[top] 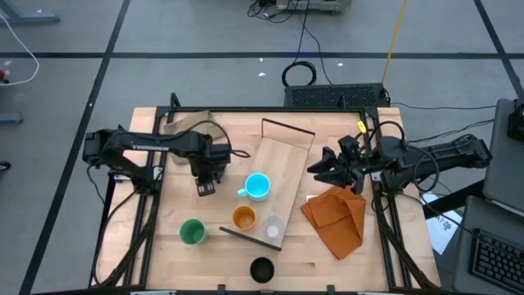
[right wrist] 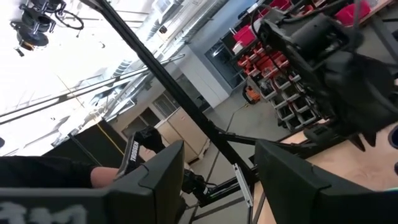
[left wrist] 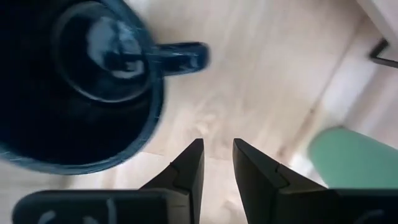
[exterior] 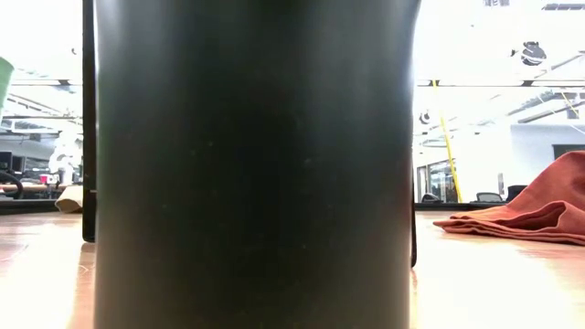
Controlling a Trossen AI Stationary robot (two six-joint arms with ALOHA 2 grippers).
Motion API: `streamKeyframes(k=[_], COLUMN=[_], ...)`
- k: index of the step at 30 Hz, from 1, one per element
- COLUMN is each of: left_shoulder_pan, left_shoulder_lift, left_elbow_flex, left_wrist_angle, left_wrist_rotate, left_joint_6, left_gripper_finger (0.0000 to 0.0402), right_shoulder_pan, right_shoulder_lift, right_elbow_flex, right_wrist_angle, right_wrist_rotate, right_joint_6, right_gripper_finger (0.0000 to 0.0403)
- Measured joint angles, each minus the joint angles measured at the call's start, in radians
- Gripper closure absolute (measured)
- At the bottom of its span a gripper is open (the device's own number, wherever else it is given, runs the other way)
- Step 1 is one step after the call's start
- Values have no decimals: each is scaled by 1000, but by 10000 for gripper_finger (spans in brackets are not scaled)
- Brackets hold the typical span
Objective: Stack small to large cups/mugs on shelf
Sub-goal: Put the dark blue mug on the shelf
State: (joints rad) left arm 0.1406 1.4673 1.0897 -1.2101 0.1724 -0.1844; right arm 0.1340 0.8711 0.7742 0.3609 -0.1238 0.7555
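Light wooden table carries the long light-wood shelf board with light-blue, orange and clear cups; left gripper, fingers narrow, empty, beside its left edge; right gripper, fingers parted, empty, at its right.

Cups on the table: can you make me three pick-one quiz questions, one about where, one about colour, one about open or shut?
1. Where is the light-blue mug? A on the shelf; B on the floor; C in a gripper.
2. The cup nearest the table's front edge is: A green; B black; C orange.
3. The right gripper is: A shut on a cup; B open; C out of sight.
Answers: A, the wooden board lies under it; B, the black cup sits there; B, its fingers stand apart, empty.
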Motion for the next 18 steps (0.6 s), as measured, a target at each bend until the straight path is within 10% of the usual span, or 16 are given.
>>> streamKeyframes(k=[18], left_shoulder_pan=[77], left_shoulder_lift=[-61], left_elbow_flex=[-2], left_wrist_angle=[37], left_wrist_rotate=[-116], left_joint_6=[63], left_gripper_finger=[314], right_shoulder_pan=[-30], right_shoulder_lift=[1], right_elbow_flex=[0], right_wrist_angle=[-7], right_wrist_rotate=[-4], right_joint_6=[21], right_gripper_finger=[216])
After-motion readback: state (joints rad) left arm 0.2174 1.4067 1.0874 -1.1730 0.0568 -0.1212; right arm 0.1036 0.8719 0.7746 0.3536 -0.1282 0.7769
